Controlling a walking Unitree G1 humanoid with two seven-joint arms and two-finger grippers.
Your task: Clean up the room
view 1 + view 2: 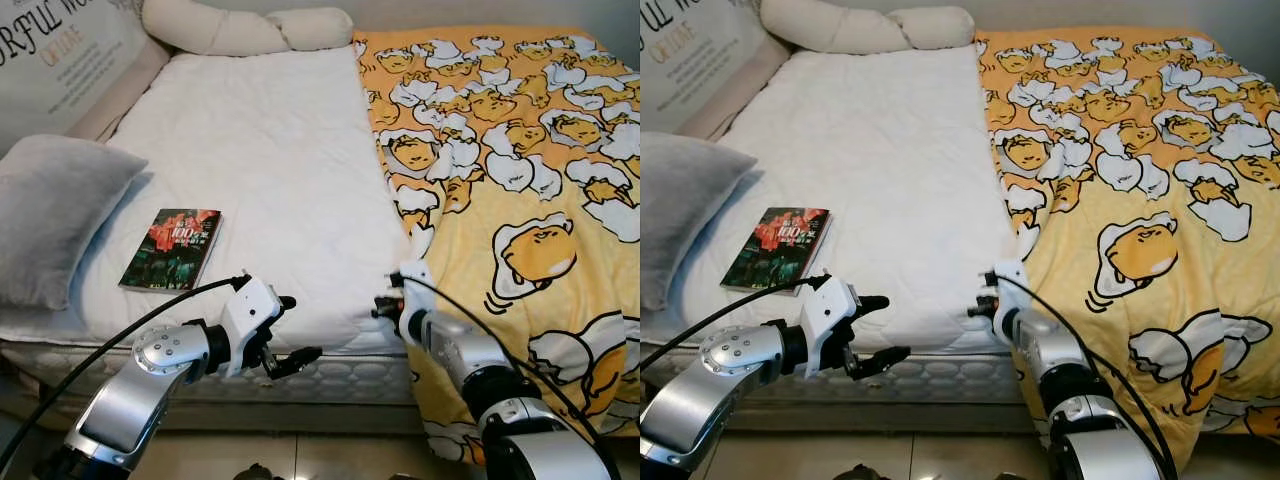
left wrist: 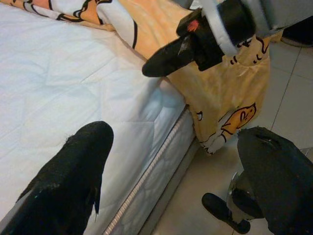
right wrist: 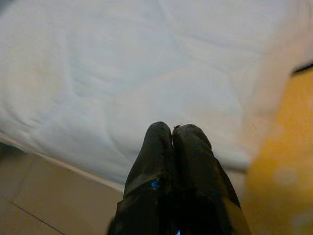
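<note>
Presently, findings run from the near edge of the bed to its far end.
Left gripper point(image 1: 290, 332): fingers spread apart, holding nothing, at the bed's point(image 1: 260, 150) near edge, over the mattress side.
Right gripper point(image 1: 978, 296): fingers pressed together, nothing visibly between them, at the near edge where the yellow blanket point(image 1: 520, 180) meets the white mattress cover.
Book point(image 1: 172, 248): lies flat near the near left corner of the bed, apart from both grippers.
Grey pillow point(image 1: 55, 215): on the left edge, just beside the book.
Yellow blanket: covers the right half, hanging over the near edge.
Bolster point(image 1: 245, 28): along the far edge.
</note>
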